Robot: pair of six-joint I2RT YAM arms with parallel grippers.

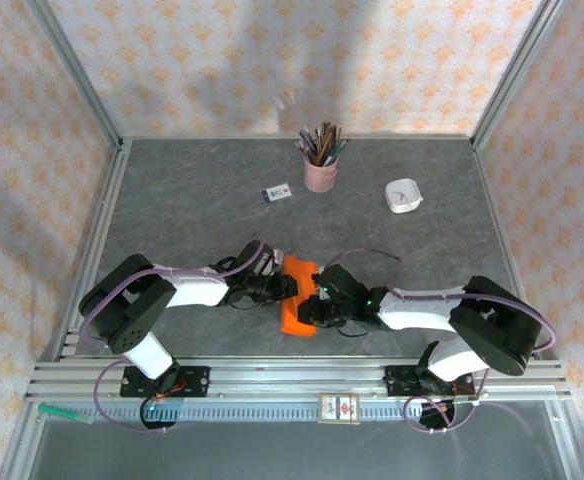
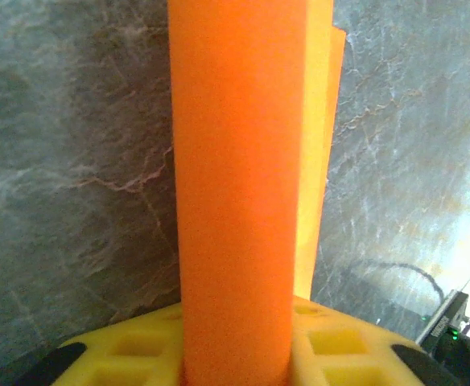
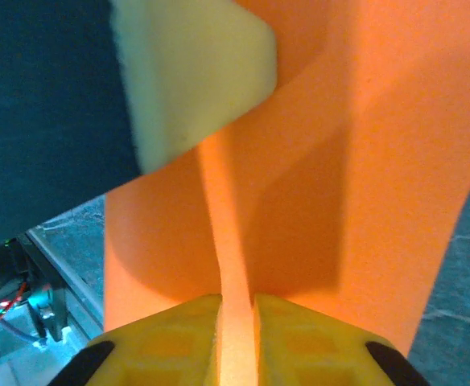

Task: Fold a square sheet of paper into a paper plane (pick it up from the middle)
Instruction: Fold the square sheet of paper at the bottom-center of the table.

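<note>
Pinching right fingers (image 3: pixel 179 338): drawn almost together on a thin upright edge of the orange paper (image 3: pixel 356 161), which fills the narrow slot between them, probably to steady the crease.
Left fingers (image 2: pixel 130 354): yellow, moulded with square recesses, sitting either side of a long folded strip that rises from their middle. The strip hides the gap, so whether they clamp it cannot be told.
Pale pad (image 3: pixel 195 72): a soft-looking pad on the opposite arm lies against the paper's upper face (likely pressing the fold flat).
Paper, place: between the two arms, low over the near part of the surface (image 1: pixel 202 200).
Paper, shape: not a flat square but a long layered band, with one layer showing beside another and a bow where it is held.
Paper, material: thin, matte, bright orange, glowing where light passes through.
Surface: grey, marbled with pale veins.
Farther back: pink pencil cup (image 1: pixel 320 175), small printed card (image 1: pixel 277 193) and white dish (image 1: pixel 404 196), all well apart from the work.
</note>
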